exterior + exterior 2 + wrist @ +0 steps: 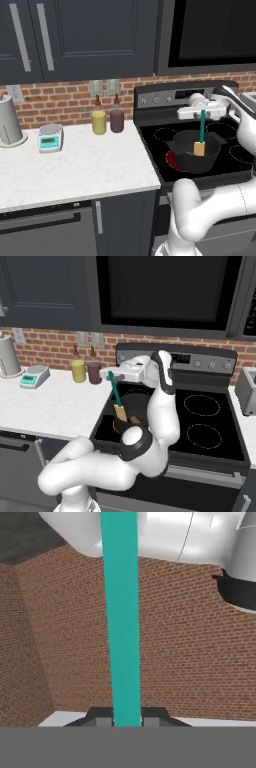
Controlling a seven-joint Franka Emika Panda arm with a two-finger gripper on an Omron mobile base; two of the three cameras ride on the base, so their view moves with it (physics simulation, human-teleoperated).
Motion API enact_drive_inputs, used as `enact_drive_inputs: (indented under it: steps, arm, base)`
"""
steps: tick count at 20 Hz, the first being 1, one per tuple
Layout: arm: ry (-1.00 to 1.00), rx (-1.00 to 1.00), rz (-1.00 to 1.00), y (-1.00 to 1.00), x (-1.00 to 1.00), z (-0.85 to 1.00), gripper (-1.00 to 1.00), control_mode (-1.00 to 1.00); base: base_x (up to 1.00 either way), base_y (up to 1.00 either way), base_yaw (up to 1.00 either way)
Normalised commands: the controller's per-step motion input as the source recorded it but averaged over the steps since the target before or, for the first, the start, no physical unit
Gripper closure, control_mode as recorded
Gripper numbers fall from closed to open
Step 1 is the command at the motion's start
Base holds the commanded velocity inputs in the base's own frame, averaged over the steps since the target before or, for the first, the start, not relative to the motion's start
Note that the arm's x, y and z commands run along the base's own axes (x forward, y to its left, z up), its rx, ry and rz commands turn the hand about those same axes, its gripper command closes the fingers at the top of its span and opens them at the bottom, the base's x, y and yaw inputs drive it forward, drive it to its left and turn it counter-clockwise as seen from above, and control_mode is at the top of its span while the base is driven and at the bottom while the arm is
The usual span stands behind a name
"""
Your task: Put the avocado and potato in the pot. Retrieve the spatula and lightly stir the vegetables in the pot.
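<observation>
The spatula [201, 131] is hanging upright over the pot [194, 150], teal handle up and its pale tan blade down inside the rim, at the near-right part of the opening in the left base view. The pot is sitting on the near left burner of the stove [235, 150], above a patch of red glow. In the right base view an olive-yellow lump, which I am taking for the potato [135, 419], is lying in the pot just right of the blade; the avocado is probably in there too, but the dark interior and the arm are making that hard to confirm.

The pincer [202, 111] is clenched on the top of the handle, and the hand view is showing the teal shaft running straight up from between the two dark tips toward the brick wall [200, 662]. So the loading steps are looking finished and the stirring step is the one in hand.

The next move is calling for small, slow sweeps of the blade around the pot's inside, keeping the handle near vertical and the grip firm, low enough to nudge the vegetables yet gentle enough not to shove the pot off its burner. The counter [75, 170] to the left, with its scale [50, 137] and two jars [107, 121], is lying well apart from the work.
</observation>
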Motion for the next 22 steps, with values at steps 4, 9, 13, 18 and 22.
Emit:
enact_drive_inputs:
  steps: [4,9,13,18,22]
  arm:
    - [-0.22,0.08,0.23,-0.37,0.43,0.0,1.0,-1.0]
    - [-0.23,0.11,0.24,-0.45,0.34,-0.34,1.0,-1.0]
    - [-0.23,0.21,0.25,-0.44,0.01,-0.88,1.0,-1.0]
    - [-0.25,0.2,0.24,-0.37,0.0,-0.77,1.0,-1.0]
    - [-0.26,0.19,0.23,-0.23,0.04,-0.44,1.0,-1.0]
  base:
    - [0.0,0.0,0.0]
    - [0.0,0.0,0.0]
    - [0.0,0.0,0.0]
    - [0.0,0.0,0.0]
    - [0.0,0.0,0.0]
